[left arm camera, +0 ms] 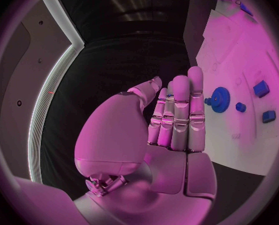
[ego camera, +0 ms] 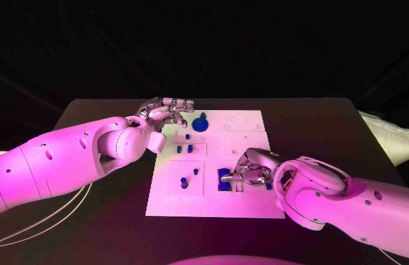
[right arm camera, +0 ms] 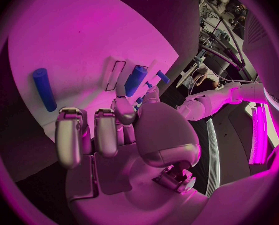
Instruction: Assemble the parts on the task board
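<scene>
Task board (ego camera: 247, 203), white, mid-table; blue gear (ego camera: 200, 124) near its far edge, small blue parts (ego camera: 184, 149) scattered toward the centre. Left hand (ego camera: 168, 109) hovers beside the gear, fingers straight and together (holding nothing). Right hand (ego camera: 247, 169) rests over the board's near half, fingers curled; it holds nothing.

arms: smooth, rounded shells with bulging joint housings, small dark round screw holes dotted along them
left arm (ego camera: 64, 158): thin pale cables loop out beneath it
left robot hand (ego camera: 167, 110): silver metal, segmented fingers (left arm camera: 180, 110) with smooth rounded pads, exposed metal mechanism at the thumb base
right robot hand (ego camera: 247, 170): silver, blocky finger segments (right arm camera: 71, 135), domed glossy thumb housing
</scene>
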Robot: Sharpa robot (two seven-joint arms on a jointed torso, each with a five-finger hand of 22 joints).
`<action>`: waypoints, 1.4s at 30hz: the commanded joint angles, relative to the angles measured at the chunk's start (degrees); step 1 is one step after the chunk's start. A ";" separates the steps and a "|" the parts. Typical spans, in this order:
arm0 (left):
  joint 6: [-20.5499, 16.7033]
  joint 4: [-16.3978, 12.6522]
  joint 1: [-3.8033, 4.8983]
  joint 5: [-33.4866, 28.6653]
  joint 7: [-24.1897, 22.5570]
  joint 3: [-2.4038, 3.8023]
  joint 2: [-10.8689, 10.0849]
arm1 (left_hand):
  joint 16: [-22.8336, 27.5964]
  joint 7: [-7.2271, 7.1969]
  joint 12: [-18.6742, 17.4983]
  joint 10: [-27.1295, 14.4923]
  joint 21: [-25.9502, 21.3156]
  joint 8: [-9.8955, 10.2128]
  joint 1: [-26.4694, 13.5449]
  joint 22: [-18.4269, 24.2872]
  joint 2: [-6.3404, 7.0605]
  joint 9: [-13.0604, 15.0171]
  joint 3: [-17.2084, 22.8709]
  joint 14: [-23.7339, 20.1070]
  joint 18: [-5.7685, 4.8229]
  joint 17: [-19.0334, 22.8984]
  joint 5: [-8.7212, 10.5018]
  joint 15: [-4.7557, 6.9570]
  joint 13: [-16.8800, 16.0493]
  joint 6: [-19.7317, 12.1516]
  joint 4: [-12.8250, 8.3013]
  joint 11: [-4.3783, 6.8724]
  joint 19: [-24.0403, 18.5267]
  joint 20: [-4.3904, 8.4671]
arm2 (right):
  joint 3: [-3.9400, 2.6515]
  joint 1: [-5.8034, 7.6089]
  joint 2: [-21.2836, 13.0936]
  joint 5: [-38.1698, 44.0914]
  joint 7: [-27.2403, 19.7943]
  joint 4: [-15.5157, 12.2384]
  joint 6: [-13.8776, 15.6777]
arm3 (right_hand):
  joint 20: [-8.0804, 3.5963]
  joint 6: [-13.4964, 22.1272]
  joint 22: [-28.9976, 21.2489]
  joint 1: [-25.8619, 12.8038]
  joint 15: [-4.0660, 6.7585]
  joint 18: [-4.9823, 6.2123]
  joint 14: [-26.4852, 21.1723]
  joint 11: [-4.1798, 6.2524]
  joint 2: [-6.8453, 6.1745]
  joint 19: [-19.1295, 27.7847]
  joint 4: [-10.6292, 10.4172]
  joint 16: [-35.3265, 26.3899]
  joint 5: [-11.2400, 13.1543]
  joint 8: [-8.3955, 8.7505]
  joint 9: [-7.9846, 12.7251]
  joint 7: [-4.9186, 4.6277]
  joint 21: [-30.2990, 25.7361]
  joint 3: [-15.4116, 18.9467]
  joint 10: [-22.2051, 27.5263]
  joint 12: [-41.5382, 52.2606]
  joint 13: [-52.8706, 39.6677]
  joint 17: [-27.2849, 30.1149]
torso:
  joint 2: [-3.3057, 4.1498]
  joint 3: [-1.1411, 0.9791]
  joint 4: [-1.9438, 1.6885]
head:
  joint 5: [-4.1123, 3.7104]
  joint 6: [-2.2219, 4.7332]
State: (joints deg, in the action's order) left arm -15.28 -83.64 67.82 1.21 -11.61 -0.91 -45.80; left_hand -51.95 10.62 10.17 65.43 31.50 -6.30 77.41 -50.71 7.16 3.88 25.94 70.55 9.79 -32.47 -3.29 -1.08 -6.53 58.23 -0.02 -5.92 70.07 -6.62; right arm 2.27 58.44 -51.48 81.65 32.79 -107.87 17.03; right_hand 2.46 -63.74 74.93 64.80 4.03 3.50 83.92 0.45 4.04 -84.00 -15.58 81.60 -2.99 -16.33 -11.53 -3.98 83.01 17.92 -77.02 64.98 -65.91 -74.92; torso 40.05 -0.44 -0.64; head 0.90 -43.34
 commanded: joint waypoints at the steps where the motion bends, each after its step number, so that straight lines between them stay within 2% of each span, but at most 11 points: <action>1: 1.10 -0.04 0.01 0.16 -0.17 0.04 0.11 | -0.06 -0.01 0.12 -0.41 -0.14 -0.12 0.45 0.06 -0.26 0.02 -0.08 -0.55 0.70 0.08 -0.13 0.01 -0.06 -0.50 -0.28 -0.17 0.37 -0.13 | 0.00 -0.16 0.13 2.22 -0.24 -0.22 -1.19 | -0.48 0.53 2.80 3.61 0.19 -0.71 3.53 -0.08 -0.10 -0.16 1.61 -0.14 0.03 -0.10 -0.16 0.05 -0.26 -0.77 0.22 -0.30 -0.29 -1.95 | 0.01 0.02 0.00 | -0.02 -0.04; 8: 1.18 -0.03 0.01 0.16 -0.16 0.03 0.14 | -0.06 -0.01 0.12 -0.41 -0.14 -0.12 0.45 0.06 -0.26 0.02 -0.08 -0.55 0.70 0.08 -0.13 0.01 -0.06 -0.50 -0.28 -0.17 0.37 -0.13 | 0.00 -0.56 0.80 4.27 -0.40 0.02 -2.32 | -0.46 0.55 3.19 11.75 0.23 -0.79 3.66 -0.04 0.14 -0.35 6.72 0.06 -0.83 -0.53 -0.58 0.03 -0.09 -3.09 -0.17 -0.11 -0.95 -2.40 | 0.02 0.05 -0.10 | -0.07 -0.16; 13: 1.14 -0.03 0.01 0.16 -0.15 0.03 0.06 | -0.06 -0.01 0.12 -0.41 -0.14 -0.12 0.45 0.06 -0.26 0.02 -0.08 -0.55 0.70 0.08 -0.13 0.01 -0.06 -0.50 -0.28 -0.17 0.37 -0.13 | 0.00 -1.18 1.45 6.11 0.11 0.36 -2.58 | -0.46 0.49 3.46 13.58 0.25 -0.85 3.72 0.01 -0.01 -0.49 8.33 0.21 -0.69 -0.72 -0.74 0.08 0.05 -3.56 -0.42 0.10 -1.36 -2.68 | 0.03 0.06 -0.07 | -0.01 -0.32; 17: 1.15 -0.06 0.01 0.16 -0.13 0.03 0.02 | -0.06 -0.01 0.12 -0.41 -0.14 -0.12 0.45 0.06 -0.26 0.02 -0.08 -0.55 0.70 0.08 -0.13 0.01 -0.06 -0.50 -0.28 -0.17 0.37 -0.13 | 0.00 -1.45 1.66 7.16 0.80 0.70 -1.93 | -0.46 0.35 3.67 13.34 0.26 -0.90 3.76 0.02 0.33 -0.60 8.29 0.29 -1.01 -0.83 -0.81 0.10 0.17 -3.61 -0.65 0.35 -1.64 -2.83 | -0.01 0.07 -0.02 | 0.07 -0.44; 20: 1.17 -0.08 0.01 0.20 -0.11 0.03 0.00 | -0.06 -0.01 0.12 -0.41 -0.14 -0.12 0.45 0.06 -0.26 0.02 -0.08 -0.55 0.70 0.08 -0.13 0.01 -0.06 -0.50 -0.28 -0.17 0.37 -0.13 | 0.00 -1.54 1.51 7.49 1.00 0.77 -1.34 | -0.46 0.33 3.77 12.13 0.26 -0.92 3.80 0.04 0.88 -0.67 7.64 0.37 -2.63 -0.88 -0.88 0.12 0.24 -3.41 -0.86 0.41 -1.82 -2.97 | -0.02 0.09 0.00 | 0.11 -0.47; 25: 1.15 -0.11 0.01 0.26 -0.07 0.03 -0.14 | -0.06 -0.01 0.12 -0.41 -0.14 -0.12 0.45 0.06 -0.26 0.02 -0.08 -0.55 0.70 0.08 -0.13 0.01 -0.06 -0.50 -0.28 -0.17 0.37 -0.13 | -0.01 -1.64 0.94 7.38 0.41 0.20 -0.92 | -0.46 0.39 3.83 10.51 0.26 -0.93 3.81 0.02 0.90 -0.71 6.71 0.40 -3.91 -0.90 -0.94 0.11 0.26 -2.74 -1.00 0.38 -1.98 -3.05 | 0.06 -0.03 -0.01 | 0.22 -0.48; 29: 1.14 -0.11 0.01 0.27 -0.03 0.03 -0.22 | -0.06 -0.01 0.12 -0.41 -0.14 -0.12 0.45 0.06 -0.26 0.02 -0.08 -0.55 0.70 0.08 -0.13 0.01 -0.06 -0.50 -0.28 -0.17 0.37 -0.13 | -0.01 -1.68 0.26 6.73 -0.93 -0.14 -0.92 | -0.41 0.55 3.68 8.67 0.20 -0.89 3.79 -0.04 -0.37 -0.63 5.75 0.31 -4.19 -0.91 -1.00 0.08 0.15 -1.21 -0.93 0.11 -1.94 -2.99 | -0.01 0.04 0.02 | 0.25 -0.62; 31: 1.16 -0.11 0.01 0.28 0.01 0.03 -0.24 | -0.06 -0.01 0.12 -0.41 -0.14 -0.12 0.45 0.06 -0.26 0.02 -0.08 -0.55 0.70 0.08 -0.13 0.01 -0.06 -0.50 -0.28 -0.17 0.37 -0.13 | -0.01 -1.69 -0.12 6.25 -1.75 -0.34 -0.71 | -0.40 0.67 3.55 7.89 0.19 -0.86 3.77 -0.05 -0.99 -0.55 5.25 0.25 -3.21 -0.91 -1.04 0.07 0.05 -0.48 -0.79 -0.18 -1.79 -2.93 | -0.01 0.03 0.00 | 0.23 -0.65; 33: 1.17 -0.11 0.01 0.28 0.04 0.03 -0.28 | -0.06 -0.01 0.12 -0.41 -0.14 -0.12 0.45 0.06 -0.26 0.02 -0.08 -0.55 0.70 0.08 -0.13 0.01 -0.06 -0.50 -0.28 -0.17 0.37 -0.13 | -0.01 -1.69 -0.56 5.61 -2.79 -0.60 -0.13 | -0.40 0.87 3.39 7.07 0.15 -0.82 3.74 -0.07 -1.72 -0.45 4.52 0.14 -0.84 -0.91 -1.09 0.05 -0.08 0.20 -0.59 -0.54 -1.64 -2.83 | 0.00 0.01 0.02 | 0.21 -0.64; 38: 1.18 -0.11 0.01 0.39 0.15 0.03 -0.35 | -0.08 0.01 0.19 -0.46 -0.18 -0.14 0.55 0.09 -0.32 0.01 -0.05 -0.57 0.69 0.12 -0.12 0.01 -0.06 -0.52 -0.32 -0.19 0.40 -0.12 | -0.02 -1.68 -2.03 2.13 -7.75 -1.47 4.39 | -0.31 2.58 3.87 6.92 -0.10 -0.94 4.13 -0.47 -3.63 -0.65 3.74 1.53 0.11 -0.06 -0.84 -0.46 0.18 0.43 0.52 -2.29 -0.40 -4.94 | -0.03 0.03 0.04 | 0.02 -0.62; 42: 1.18 -0.12 0.01 0.75 0.19 0.03 -0.40 | -0.08 0.01 0.20 -0.47 -0.18 -0.14 0.56 0.09 -0.32 0.01 -0.05 -0.58 0.69 0.13 -0.12 0.01 -0.06 -0.52 -0.33 -0.19 0.40 -0.12 | -0.07 -1.55 -4.00 -1.42 -11.96 -2.64 8.03 | 0.15 4.76 4.19 9.43 -0.68 -1.01 4.27 -1.19 -2.71 -0.77 4.57 2.14 -0.90 1.37 -0.34 -1.32 0.38 -0.89 1.12 -2.80 -0.14 -5.85 | -0.02 0.03 0.03 | -0.03 -0.58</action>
State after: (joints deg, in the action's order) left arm -15.07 -83.64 67.82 1.37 -11.29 -0.91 -46.22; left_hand -51.95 10.62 10.17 65.23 31.50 -6.30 77.65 -50.67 6.92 3.88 25.94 70.55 9.79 -32.40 -3.29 -1.08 -6.52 58.23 -0.02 -6.13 70.22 -6.77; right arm 2.24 56.86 -55.12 84.19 26.54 -110.15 20.50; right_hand 2.47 -59.40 74.91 73.68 3.77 3.50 84.13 -0.63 1.15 -83.99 -11.13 83.60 -3.55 -15.19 -11.96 -5.18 83.01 17.33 -76.16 62.38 -66.10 -74.94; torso 40.06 -0.41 -0.62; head 0.91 -43.98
